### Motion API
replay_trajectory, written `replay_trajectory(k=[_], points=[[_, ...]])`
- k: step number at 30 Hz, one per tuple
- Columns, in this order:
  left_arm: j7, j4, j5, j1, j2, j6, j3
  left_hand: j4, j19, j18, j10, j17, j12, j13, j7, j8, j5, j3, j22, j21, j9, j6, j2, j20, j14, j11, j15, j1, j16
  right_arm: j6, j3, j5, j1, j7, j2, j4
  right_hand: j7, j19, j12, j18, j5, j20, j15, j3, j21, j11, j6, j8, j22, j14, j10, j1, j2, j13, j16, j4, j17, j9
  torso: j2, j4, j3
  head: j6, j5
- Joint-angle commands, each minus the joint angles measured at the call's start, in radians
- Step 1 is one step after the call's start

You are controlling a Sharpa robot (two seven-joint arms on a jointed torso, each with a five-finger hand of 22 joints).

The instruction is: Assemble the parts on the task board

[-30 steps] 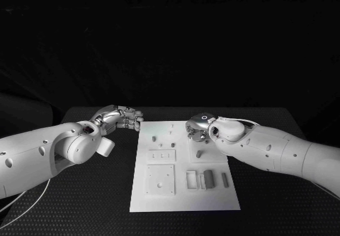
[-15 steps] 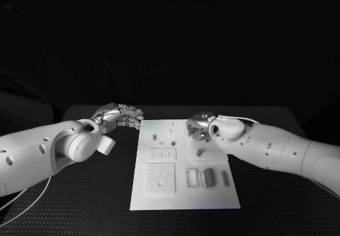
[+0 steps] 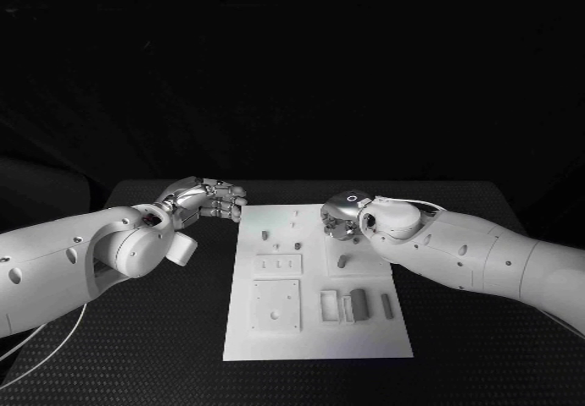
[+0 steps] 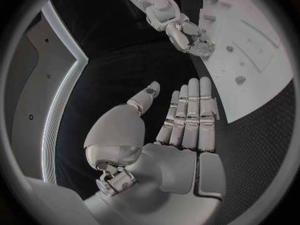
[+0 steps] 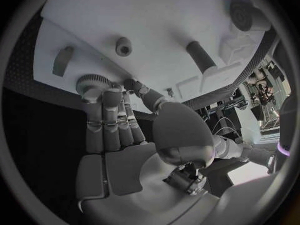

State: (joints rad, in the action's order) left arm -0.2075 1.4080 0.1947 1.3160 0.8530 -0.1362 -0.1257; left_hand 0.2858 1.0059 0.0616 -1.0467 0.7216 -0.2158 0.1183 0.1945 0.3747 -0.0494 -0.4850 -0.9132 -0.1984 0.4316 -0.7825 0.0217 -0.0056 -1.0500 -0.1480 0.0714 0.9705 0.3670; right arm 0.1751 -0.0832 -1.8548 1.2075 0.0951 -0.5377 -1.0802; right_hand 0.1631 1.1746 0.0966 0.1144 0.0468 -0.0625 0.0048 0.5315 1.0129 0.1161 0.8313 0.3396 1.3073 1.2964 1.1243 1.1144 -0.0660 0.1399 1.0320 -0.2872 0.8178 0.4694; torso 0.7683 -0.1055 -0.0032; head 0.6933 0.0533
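Right hand on gear part at board's far edge

Board: task board (image 3: 314, 338) sits mid-frame on the bench (image 3: 146, 355), long side running away from the camera. Loose parts on it: two rectangular blocks (image 3: 344, 306) and a thin bar (image 3: 388, 306) lower right, short pegs (image 3: 287, 247) near centre.

Right hand (image 3: 341, 222): over the board's upper right corner. Wrist view shows fingers curled, fingertips (image 5: 94, 92) touching a toothed round part (image 5: 92, 82) at the board edge. Whether it's actually pinched or only touched, can't tell. A short cylinder (image 5: 200, 55), a small holed bushing (image 5: 123, 46) and a dark slot piece (image 5: 62, 60) lie on the board just past the fingers.

Left hand (image 3: 207, 201): off the board, just beside its upper left corner, above the bench. Fingers straight and close together, thumb out, nothing in it.

Step, my read: picking the toothed part, early in the assembly, since most parts look unseated.

Next move needs: thumb to close on the toothed rim, then a clean lift without nudging the bushing and cylinder nearby. Left hand is free to steady the board.
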Motion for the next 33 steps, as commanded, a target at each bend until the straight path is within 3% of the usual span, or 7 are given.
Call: replay_trajectory(k=[1, 16, 33], points=[[-0.004, 0.001, -0.004, 0.001, -0.001, 0.003, 0.001, 0.000, 0.002, 0.014, -0.004, 0.001, 0.004, -0.001, 0.003, -0.005, -0.001, 0.007, 0.001, 0.007, -0.002, 0.004, 0.000, -0.006, -0.003, -0.001, 0.004, -0.008, -0.004, -0.029, -0.003, -0.018, -0.005, -0.003, 0.003, 0.001, -0.005, -0.016, -0.002, 0.147, 0.002, -0.010, -0.004, -0.001, 0.007, -0.001, -0.002, -0.001, 0.020, -0.005, 0.008, 0.004, -0.008, 0.001, 0.004, -0.006, -0.002, -0.002, 0.001, -0.0002, -0.0001, -0.001, 0.000], [-0.003, -0.003, -0.004, 0.001, -0.005, 0.006, 0.001, 0.000, 0.002, 0.013, -0.004, 0.002, 0.006, -0.001, 0.003, -0.006, -0.001, 0.007, 0.001, 0.009, -0.002, 0.005, 0.001, -0.006, -0.003, -0.002, 0.005, -0.008, -0.006, 0.004, -0.003, -0.030, -0.005, -0.005, 0.015, 0.000, -0.015, -0.017, 0.007, 0.147, 0.002, -0.011, -0.012, 0.000, 0.011, -0.010, -0.025, -0.010, 0.019, -0.003, 0.036, 0.048, -0.027, 0.013, 0.009, -0.006, -0.006, -0.008, 0.003, -0.0006, -0.0004, -0.002, 0.003], [0.000, -0.005, -0.004, 0.001, -0.007, 0.010, 0.001, 0.000, 0.001, 0.011, -0.005, 0.003, 0.008, -0.001, 0.004, -0.006, -0.001, 0.007, 0.002, 0.010, -0.002, 0.005, 0.001, -0.007, -0.002, -0.002, 0.005, -0.010, -0.009, 0.063, -0.003, -0.021, -0.005, -0.017, 0.024, -0.009, -0.005, -0.011, 0.034, 0.147, 0.002, -0.010, -0.034, -0.008, 0.024, -0.034, 0.017, 0.016, 0.019, 0.004, 0.098, 0.045, 0.004, 0.048, 0.020, -0.005, -0.009, 0.001, 0.003, 0.0003, -0.0013, -0.002, 0.002]])
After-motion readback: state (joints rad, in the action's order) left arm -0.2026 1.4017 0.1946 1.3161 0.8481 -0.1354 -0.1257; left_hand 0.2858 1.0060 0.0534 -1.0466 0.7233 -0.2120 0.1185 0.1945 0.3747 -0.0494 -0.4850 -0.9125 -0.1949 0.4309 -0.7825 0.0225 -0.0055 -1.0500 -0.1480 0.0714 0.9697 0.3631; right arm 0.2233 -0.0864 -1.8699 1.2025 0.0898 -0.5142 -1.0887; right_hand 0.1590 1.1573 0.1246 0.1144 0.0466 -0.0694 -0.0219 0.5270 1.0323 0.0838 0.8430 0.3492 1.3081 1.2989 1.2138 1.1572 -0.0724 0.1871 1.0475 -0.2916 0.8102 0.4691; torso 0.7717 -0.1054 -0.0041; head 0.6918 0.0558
